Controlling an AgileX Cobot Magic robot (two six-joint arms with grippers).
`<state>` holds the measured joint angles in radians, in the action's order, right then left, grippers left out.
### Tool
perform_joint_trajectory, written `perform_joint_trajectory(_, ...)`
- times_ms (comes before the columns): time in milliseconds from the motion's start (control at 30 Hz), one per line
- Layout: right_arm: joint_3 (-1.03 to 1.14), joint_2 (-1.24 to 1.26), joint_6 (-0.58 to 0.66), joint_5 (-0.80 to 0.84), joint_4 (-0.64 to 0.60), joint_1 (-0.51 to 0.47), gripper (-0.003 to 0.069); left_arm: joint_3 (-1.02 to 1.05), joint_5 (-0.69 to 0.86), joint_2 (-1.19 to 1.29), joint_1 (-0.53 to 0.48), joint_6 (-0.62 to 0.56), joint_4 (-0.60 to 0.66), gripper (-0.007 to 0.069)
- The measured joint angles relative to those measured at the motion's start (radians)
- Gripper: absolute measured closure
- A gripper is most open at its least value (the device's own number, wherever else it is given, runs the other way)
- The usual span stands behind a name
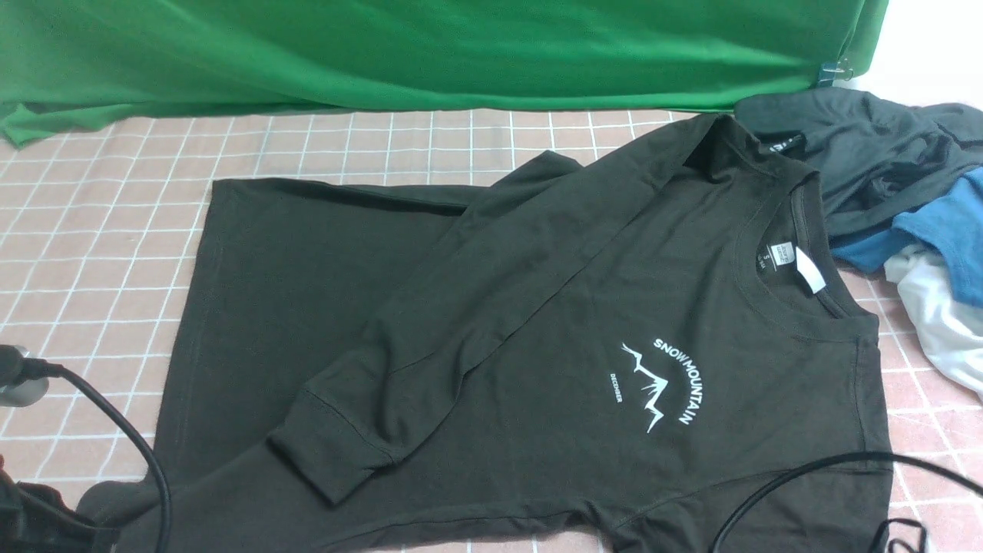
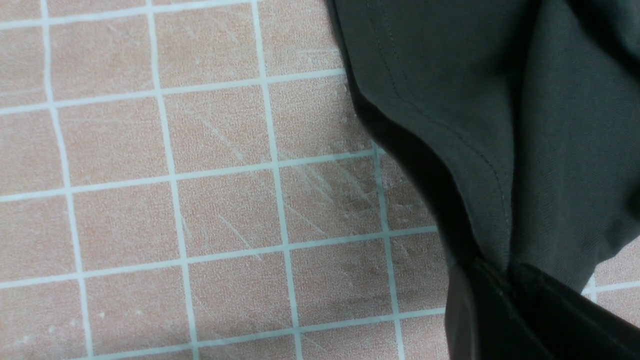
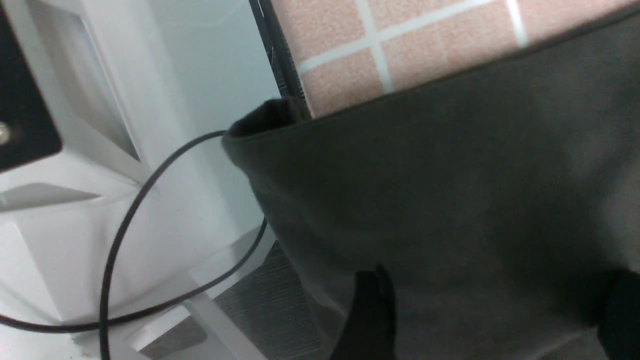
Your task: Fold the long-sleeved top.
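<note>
Pink gridded table cover [image 1: 92, 230], green backdrop [image 1: 384, 46]. On it the long-sleeved top [image 1: 576, 307] lies flat, long axis crosswise: hem [image 1: 200, 307] end by the left claw [image 2: 500, 280], collar [image 1: 799, 253] far from it, on the right claw's side. One sleeve [image 1: 461, 322] lies across the chest. Left claw is clamped on hem fabric. Right claw [image 3: 495, 280] is spread wide, cloth just beneath, gripping nothing.

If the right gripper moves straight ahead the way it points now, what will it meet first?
Probably the long-sleeved top: its dark fabric lies directly ahead of the open right gripper, though depth is unclear.
</note>
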<state>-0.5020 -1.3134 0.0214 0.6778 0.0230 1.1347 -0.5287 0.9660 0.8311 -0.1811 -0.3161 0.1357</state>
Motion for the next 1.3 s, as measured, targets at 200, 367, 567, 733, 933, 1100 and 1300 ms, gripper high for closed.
perform_joint_trajectory(200,-0.008,-0.095,0.000,-0.024,0.024,0.003,0.0101,0.000,0.000,0.000,0.000,0.000,0.000,0.0585)
perform_joint_trajectory(367,-0.024,-0.124,-0.002,-0.006,0.063,0.004,0.0252,0.000,-0.002,0.000,0.000,0.000,0.000,0.0585)
perform_joint_trajectory(567,-0.034,-0.110,-0.004,0.019,0.092,0.002,0.0552,0.000,-0.002,0.000,0.000,0.000,0.000,0.0585)
perform_joint_trajectory(733,-0.066,-0.071,-0.007,0.102,0.029,0.003,0.0550,0.000,-0.002,0.000,0.000,0.000,0.000,0.0585)
perform_joint_trajectory(933,-0.156,0.001,-0.021,0.226,0.014,0.003,0.0550,0.000,-0.002,0.000,0.000,-0.001,0.000,0.0585)
perform_joint_trajectory(1100,-0.207,0.018,-0.029,0.269,0.019,0.003,0.0550,0.000,-0.002,0.000,0.000,-0.001,0.000,0.0585)
perform_joint_trajectory(1300,-0.241,0.018,-0.021,0.299,0.065,-0.028,0.0550,0.000,-0.002,0.000,0.000,-0.001,0.000,0.0585)
